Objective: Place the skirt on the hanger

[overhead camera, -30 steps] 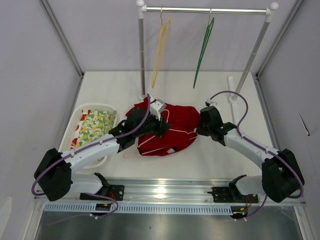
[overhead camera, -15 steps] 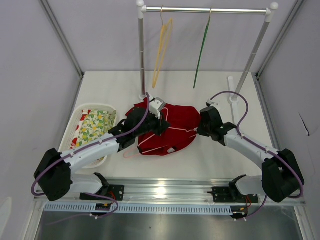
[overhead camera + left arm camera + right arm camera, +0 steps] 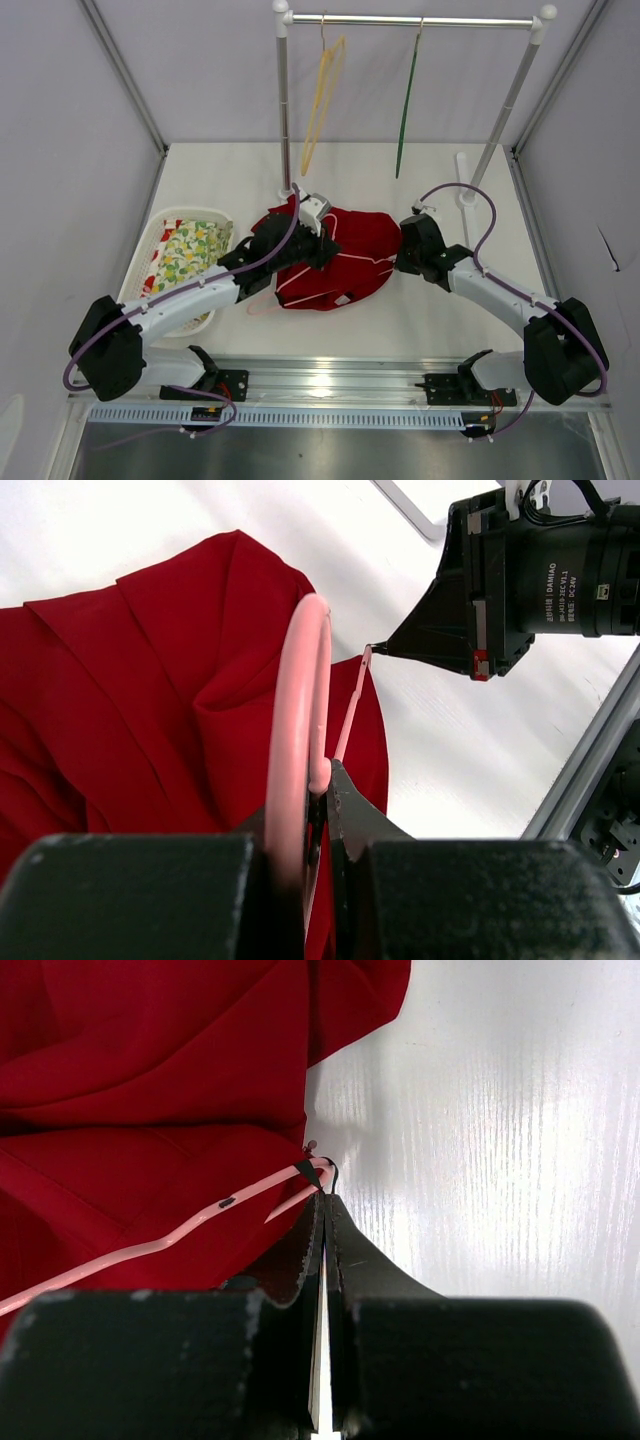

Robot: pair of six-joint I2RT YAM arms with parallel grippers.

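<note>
Skirt (image 3: 345, 262), bright red and crumpled, lies at the middle of the worktop (image 3: 440, 180) with the pale pink hanger (image 3: 300, 710) lying across it. At its 9 o'clock a white basket (image 3: 195, 211) holds floral cloth (image 3: 190, 255). The left claw (image 3: 322, 780), over the skirt's 10 o'clock part, grips the hanger's hook. At the skirt's 3 o'clock edge, the right claw (image 3: 322, 1200) is pinched closed on the skirt's thin black loop at the hanger's tip.
</note>
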